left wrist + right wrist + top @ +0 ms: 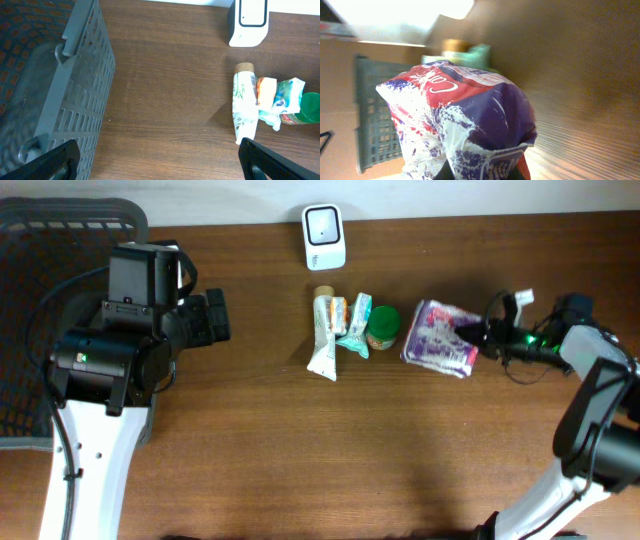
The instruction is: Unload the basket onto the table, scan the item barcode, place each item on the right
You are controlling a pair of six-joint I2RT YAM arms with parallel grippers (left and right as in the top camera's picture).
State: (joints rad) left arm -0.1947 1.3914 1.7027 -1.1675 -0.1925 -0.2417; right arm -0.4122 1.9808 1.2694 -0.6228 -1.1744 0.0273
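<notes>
Scanner: a white barcode scanner (pixel 324 237) (pixel 248 22) stands at the far edge of the brown wooden surface (pixel 300 440), its face up in the overhead view.
Task item: a purple-and-white snack bag (pixel 440 337) (pixel 465 125), crumpled, with red lettering, sits nearer the robot than the scanner and to its right.
Right gripper: the right gripper (pixel 478 335) reaches in from the side of the bag farthest from the scanner, with its jaws closed on the bag's edge. The right wrist view is filled by the bag. Whether the bag is clear of the surface cannot be told.
Left gripper: the left gripper (pixel 215 317) (pixel 160 162) hangs well to the left of the scanner with its jaws spread wide, holding nothing.
Other goods: just on the near side of the scanner, a white tube (pixel 323 332) (pixel 244 102) with a cork-coloured cap lies lengthwise. An orange packet (pixel 338 310), a teal-and-white packet (pixel 355 325) and a green-lidded jar (pixel 383 327) are bunched against its right side, between the tube and the bag.
Basket: a grey plastic basket (pixel 40 280) (pixel 75 100) sits far to the scanner's left, at the surface's edge.
</notes>
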